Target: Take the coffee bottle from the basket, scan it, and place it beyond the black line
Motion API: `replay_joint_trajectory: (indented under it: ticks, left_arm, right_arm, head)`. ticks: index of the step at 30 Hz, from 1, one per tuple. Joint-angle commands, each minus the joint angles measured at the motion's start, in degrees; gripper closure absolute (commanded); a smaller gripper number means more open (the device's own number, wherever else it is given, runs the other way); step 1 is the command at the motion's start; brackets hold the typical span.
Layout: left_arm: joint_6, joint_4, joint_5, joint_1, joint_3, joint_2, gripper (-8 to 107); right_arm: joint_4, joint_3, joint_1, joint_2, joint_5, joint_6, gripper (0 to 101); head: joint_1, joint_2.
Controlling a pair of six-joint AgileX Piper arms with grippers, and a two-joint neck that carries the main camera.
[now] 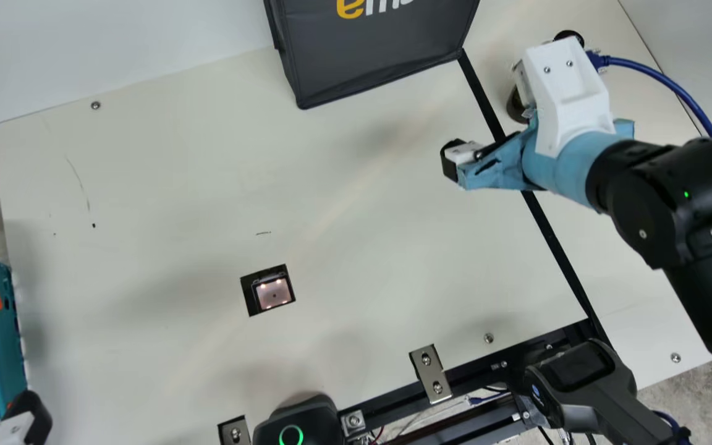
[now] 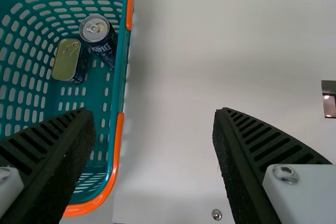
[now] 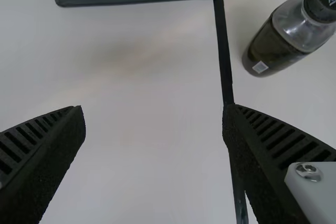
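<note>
One bottle (image 3: pixel 281 40) sits just past the line (image 1: pixel 552 244). Right gripper (image 1: pixel 457 162) hangs right over the line, wide open and empty. Left gripper (image 1: pixel 33 415), also gaping, is well apart from the line, near the basket (image 1: pixel 5 346).

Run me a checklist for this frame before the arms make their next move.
1. Coffee bottle past the black line: ok, its base is wholly on the right-hand side.
2. Bottle upright: ok, cap on top.
3. Right hand released: ok, fingers apart, bottle outside them.
4. Left hand free: ok, open with nothing gripped, beside the basket.
5. Drink can and pull-tab tin inside the basket: ok.
6. Scan registered: cannot tell; the scanner window is lit, but that proves no read.
</note>
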Motion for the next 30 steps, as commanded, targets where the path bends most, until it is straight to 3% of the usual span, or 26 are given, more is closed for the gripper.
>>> replay_joint_trajectory:
  ticks: [1, 13, 30]
  left_arm:
    - [0.0, 0.0, 0.0, 0.0, 0.0, 0.0, 9]
    - [0.0, 0.0, 0.0, 0.0, 0.0, 0.0, 9]
    - [0.0, 0.0, 0.0, 0.0, 0.0, 0.0, 9]
  right_arm:
    - [-0.2, 0.6, 0.6, -1.3, 0.7, 0.4, 10]
    - [-1.7, 3.5, 4.8, -8.3, 6.1, 3.6, 10]
    - [-3.1, 3.2, 5.8, -12.6, 11.3, 5.7, 10]
  head:
    - [-1.5, -0.1]
    - [-1.5, -0.1]
    - [-1.5, -0.1]
